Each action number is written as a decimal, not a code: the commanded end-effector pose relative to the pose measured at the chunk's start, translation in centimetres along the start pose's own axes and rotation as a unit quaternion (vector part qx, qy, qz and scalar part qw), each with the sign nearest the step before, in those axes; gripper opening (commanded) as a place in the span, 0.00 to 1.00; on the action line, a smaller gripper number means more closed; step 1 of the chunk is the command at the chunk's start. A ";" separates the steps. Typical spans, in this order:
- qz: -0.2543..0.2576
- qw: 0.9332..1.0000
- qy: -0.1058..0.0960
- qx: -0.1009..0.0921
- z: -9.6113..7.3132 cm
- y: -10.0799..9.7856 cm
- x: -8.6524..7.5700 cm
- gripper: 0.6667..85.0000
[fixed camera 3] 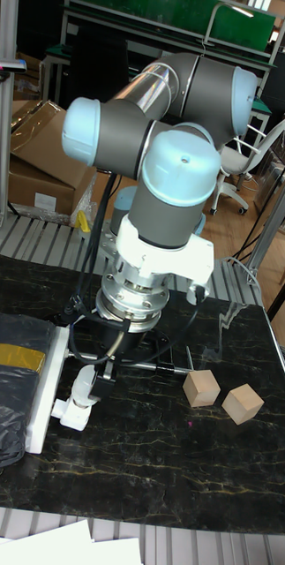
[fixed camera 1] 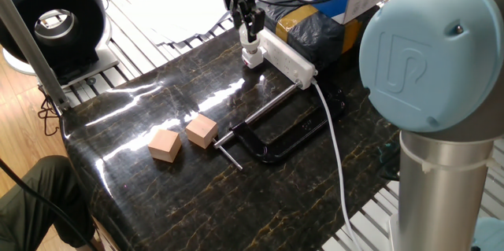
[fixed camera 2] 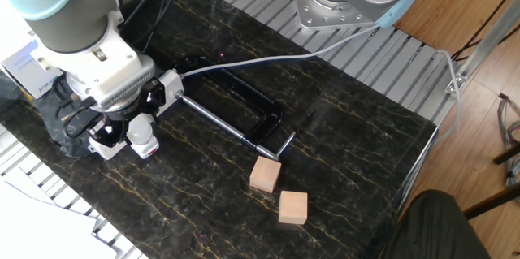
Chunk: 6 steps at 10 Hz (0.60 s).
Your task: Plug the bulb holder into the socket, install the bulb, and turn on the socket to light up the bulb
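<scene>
The socket (fixed camera 1: 288, 57) is a long white strip at the table's back edge, and its white cable (fixed camera 1: 335, 149) runs toward the front. At the strip's left end sits the bulb holder (fixed camera 1: 253, 60), a white cube, also visible from the other side (fixed camera 2: 147, 150) and from the tall view (fixed camera 3: 71, 413). The white bulb (fixed camera 1: 251, 46) stands in it, slightly tilted (fixed camera 3: 86, 386). My gripper (fixed camera 1: 250, 27) comes down from above, its black fingers (fixed camera 2: 123, 130) shut on either side of the bulb (fixed camera 2: 140, 131).
Two tan wooden cubes (fixed camera 1: 164, 145) (fixed camera 1: 201, 131) lie near the table's left front. A black clamp (fixed camera 1: 276, 137) lies mid-table beside the cable. A dark wrapped box (fixed camera 1: 315, 27) sits behind the socket. A black round device (fixed camera 1: 53, 23) stands off the table's left.
</scene>
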<state>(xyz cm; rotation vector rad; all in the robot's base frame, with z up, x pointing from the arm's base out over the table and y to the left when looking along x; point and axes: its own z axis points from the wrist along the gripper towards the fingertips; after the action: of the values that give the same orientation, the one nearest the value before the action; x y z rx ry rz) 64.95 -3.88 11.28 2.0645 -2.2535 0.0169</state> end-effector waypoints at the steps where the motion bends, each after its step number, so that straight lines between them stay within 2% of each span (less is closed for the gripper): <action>1: -0.025 1.000 0.001 0.005 -0.2 -0.4 0.3 0.85; 2: -0.031 0.999 -0.007 0.002 -0.3 -0.4 0.1 0.87; 4: -0.040 0.999 -0.036 -0.004 -0.6 -0.1 -0.2 0.87; 6: -0.041 0.998 -0.046 -0.006 -0.8 0.3 0.1 0.85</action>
<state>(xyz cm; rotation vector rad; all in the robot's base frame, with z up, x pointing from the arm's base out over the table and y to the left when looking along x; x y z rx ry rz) 64.93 -4.04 11.70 2.1595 -2.2028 -0.0452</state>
